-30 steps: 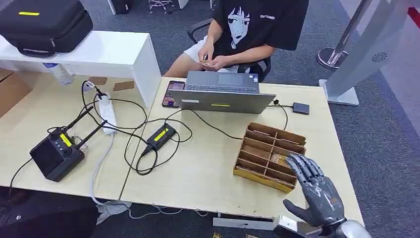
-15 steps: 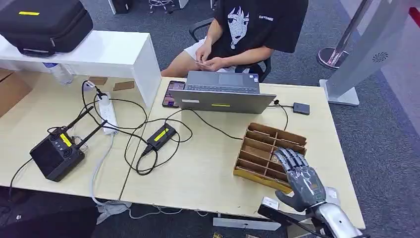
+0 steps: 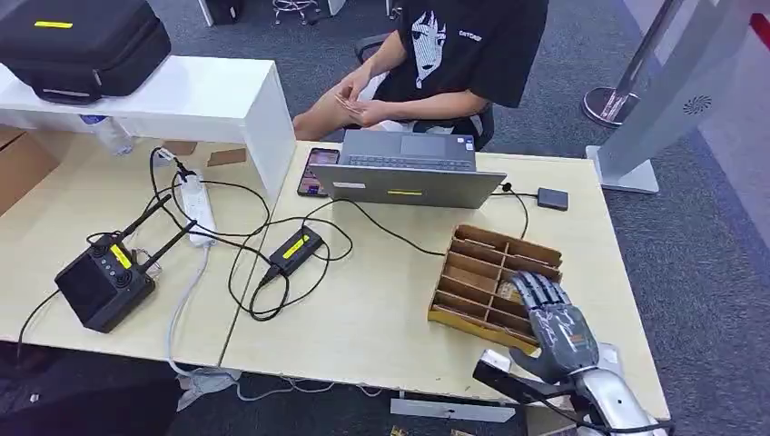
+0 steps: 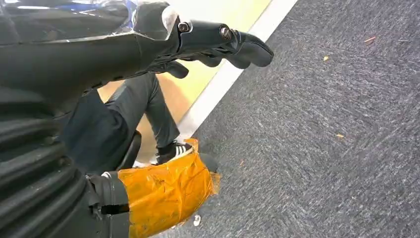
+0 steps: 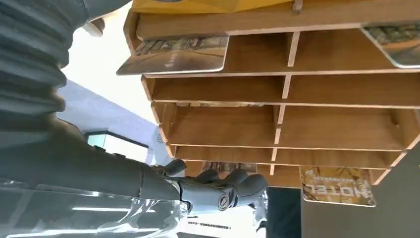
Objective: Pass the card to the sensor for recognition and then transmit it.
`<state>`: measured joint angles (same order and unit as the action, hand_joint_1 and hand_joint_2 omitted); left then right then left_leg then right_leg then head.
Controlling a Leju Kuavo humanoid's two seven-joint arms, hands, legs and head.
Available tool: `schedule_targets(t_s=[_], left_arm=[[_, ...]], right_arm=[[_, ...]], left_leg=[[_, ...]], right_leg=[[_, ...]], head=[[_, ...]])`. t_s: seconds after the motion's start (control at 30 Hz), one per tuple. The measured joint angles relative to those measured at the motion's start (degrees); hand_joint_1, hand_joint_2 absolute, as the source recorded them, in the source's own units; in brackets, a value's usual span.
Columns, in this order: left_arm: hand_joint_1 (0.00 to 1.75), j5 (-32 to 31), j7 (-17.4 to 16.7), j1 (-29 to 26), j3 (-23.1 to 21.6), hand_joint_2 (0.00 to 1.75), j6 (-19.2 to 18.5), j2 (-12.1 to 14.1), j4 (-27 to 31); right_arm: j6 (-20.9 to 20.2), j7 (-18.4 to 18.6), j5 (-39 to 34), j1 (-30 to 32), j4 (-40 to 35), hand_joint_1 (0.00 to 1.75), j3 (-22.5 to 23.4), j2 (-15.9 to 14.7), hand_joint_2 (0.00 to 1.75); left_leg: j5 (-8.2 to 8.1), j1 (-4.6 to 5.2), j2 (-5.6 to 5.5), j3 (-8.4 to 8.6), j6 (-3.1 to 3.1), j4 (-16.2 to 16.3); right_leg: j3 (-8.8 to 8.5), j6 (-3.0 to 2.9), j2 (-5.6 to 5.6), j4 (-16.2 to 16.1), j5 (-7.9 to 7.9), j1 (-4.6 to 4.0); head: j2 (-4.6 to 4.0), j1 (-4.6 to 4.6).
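My right hand (image 3: 561,329) has edged slightly forward over the wooden rack (image 3: 481,272) at the table's four o'clock, fingers spread, holding nothing. I count three cards (image 5: 176,53) in its slots. Left hand (image 4: 218,42) hangs empty, fingers loosely extended.

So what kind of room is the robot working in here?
Likely an office or lab test area: grey carpet, a desk with an open laptop and power strip, and a person seated in an office chair.

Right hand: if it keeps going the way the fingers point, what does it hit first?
Probably the wooden card organizer: the right hand hovers at its near right corner, fingers pointing over the compartments. Height above it is unclear, so it might pass over.
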<state>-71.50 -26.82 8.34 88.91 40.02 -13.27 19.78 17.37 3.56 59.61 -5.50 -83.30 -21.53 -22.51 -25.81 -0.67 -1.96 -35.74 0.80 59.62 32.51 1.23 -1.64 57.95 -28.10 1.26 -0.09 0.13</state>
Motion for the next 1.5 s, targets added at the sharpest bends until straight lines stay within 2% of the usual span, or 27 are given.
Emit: schedule_targets(t_s=[0.37, 0.4, 0.43, 0.47, 0.5, 0.53, 0.9, 1.03, 1.17, 1.5], left_arm=[[0.0, 0.7, -0.2, -0.1, 0.0, 1.75, 0.0, 0.0, 0.0], [0.0, 0.7, -0.2, -0.1, 0.0, 1.75, 0.0, 0.0, 0.0], [0.0, 0.7, -0.2, -0.1, 0.0, 1.75, 0.0, 0.0, 0.0], [0.0, 0.7, -0.2, -0.1, 0.0, 1.75, 0.0, 0.0, 0.0], [0.0, 0.7, -0.2, -0.1, 0.0, 1.75, 0.0, 0.0, 0.0], [0.0, 0.6, -0.2, -0.1, 0.0, 1.75, 0.0, 0.0, 0.0], [0.0, 0.5, -0.2, -0.1, 0.0, 1.75, 0.0, 0.3, 0.0], [0.0, 0.2, -0.2, -0.1, 0.0, 1.75, 0.0, 0.3, 0.0], [0.0, -0.1, -0.2, 0.0, 0.0, 1.75, 0.0, 0.3, 0.0], [0.0, -0.2, -0.2, -0.1, 0.0, 1.75, 0.0, 0.5, 0.0]], right_arm=[[0.7, -0.6, -1.8, 3.3, -3.0, 0.0, 2.6, -0.8, 1.75], [0.4, -0.9, -2.3, 3.5, -3.3, 0.07, 2.7, -0.9, 1.75], [-0.2, -1.2, -2.6, 3.6, -3.5, 0.59, 2.8, -1.0, 1.75], [-0.8, -1.4, -3.0, 3.7, -3.7, 1.34, 2.9, -1.2, 1.75], [-1.3, -1.4, -3.0, 3.8, -3.7, 1.55, 3.0, -1.3, 1.75], [-1.7, -1.5, -3.0, 3.8, -3.7, 1.66, 3.0, -1.4, 1.75], [-4.1, -1.9, -4.0, 3.7, -3.4, 1.69, 3.2, -2.4, 1.75], [-5.9, -0.9, -4.0, 3.5, -3.2, 1.75, 3.2, -2.7, 1.75], [-7.4, -0.6, -4.0, 2.7, -2.6, 1.73, 3.2, -3.1, 1.75], [-7.8, -0.6, -4.0, 2.0, -1.8, 1.75, 3.1, -3.3, 1.75]], left_leg=[[-0.02, 0.0, 0.01, -0.01, -0.02, 0.0], [-0.02, 0.0, 0.01, -0.01, -0.02, 0.0], [-0.02, 0.0, 0.02, -0.01, -0.02, 0.0], [-0.02, 0.0, 0.02, 0.0, -0.02, 0.0], [-0.02, 0.0, 0.02, 0.0, -0.02, 0.0], [-0.02, 0.0, 0.02, -0.01, -0.02, 0.0], [-0.02, 0.0, 0.01, 0.0, -0.02, 0.0], [-0.02, 0.0, 0.0, 0.0, -0.02, 0.0], [-0.02, 0.01, 0.01, 0.01, -0.02, 0.0], [-0.02, 0.01, 0.0, 0.03, -0.02, 0.0]], right_leg=[[0.01, 0.01, -0.01, 0.0, -0.01, 0.0], [0.01, 0.01, -0.01, 0.0, -0.01, 0.0], [0.01, 0.01, -0.01, 0.0, -0.01, 0.0], [0.01, 0.01, -0.01, 0.0, -0.01, 0.0], [0.01, 0.01, -0.01, 0.0, -0.01, 0.0], [0.01, 0.01, -0.01, 0.0, -0.01, 0.0], [0.0, 0.01, -0.01, 0.0, -0.01, 0.0], [0.0, 0.01, 0.0, 0.0, -0.01, 0.0], [-0.01, 0.01, -0.01, 0.0, -0.01, 0.0], [-0.06, 0.01, 0.0, 0.0, 0.0, 0.0]], head=[[0.0, 0.0], [0.0, 0.0], [0.0, 0.0], [0.0, 0.0], [0.0, 0.0], [0.0, -0.02], [0.0, -0.02], [0.0, 0.0], [0.0, -0.02], [0.0, 0.0]])
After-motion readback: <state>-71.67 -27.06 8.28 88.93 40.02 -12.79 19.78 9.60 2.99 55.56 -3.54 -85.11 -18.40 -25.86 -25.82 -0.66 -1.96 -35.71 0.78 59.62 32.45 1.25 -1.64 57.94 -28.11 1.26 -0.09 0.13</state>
